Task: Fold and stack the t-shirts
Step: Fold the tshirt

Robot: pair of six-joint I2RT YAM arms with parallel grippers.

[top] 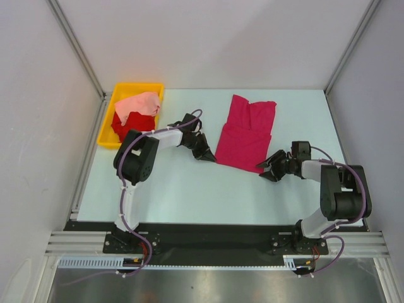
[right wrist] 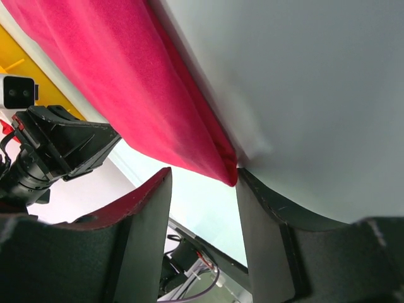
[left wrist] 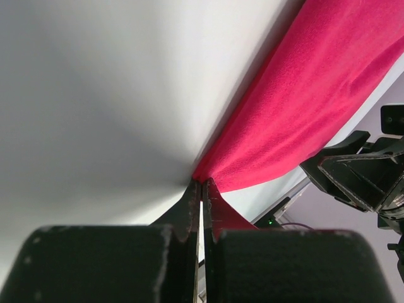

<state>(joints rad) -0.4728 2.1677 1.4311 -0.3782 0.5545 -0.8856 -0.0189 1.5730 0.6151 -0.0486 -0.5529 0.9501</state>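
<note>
a pale desk [top: 189, 189] seen from above, with two black robot arms at its near edge. a crimson t-shirt [top: 243, 132] lies partly folded on the desk between the two hands, its near edge running from one hand to the other and the rest of it stretching away beyond both.

the left hand [top: 205, 154] sits at the shirt's near left corner. in the left wrist view its fingers are pressed together [left wrist: 202, 183], pinching that corner of the crimson cloth [left wrist: 303, 107], which fans out ahead of the hand and to its right. a red reflection of the cloth shows on the inner side of the right finger.

the right hand [top: 268, 170] sits at the shirt's near right corner. in the right wrist view its fingers are spread [right wrist: 202, 173], not clamped. the pointed corner of the cloth [right wrist: 126, 82] ends just at the tip of the right finger, and the rest runs ahead of the hand and to its left. whether the finger touches the cloth cannot be told.

beyond the left hand and to its left, at the desk's far left corner, stands a yellow bin [top: 136, 86]. it holds a salmon-pink t-shirt [top: 140, 104] crumpled on top of a red t-shirt [top: 129, 125]. both are well apart from either hand.
</note>
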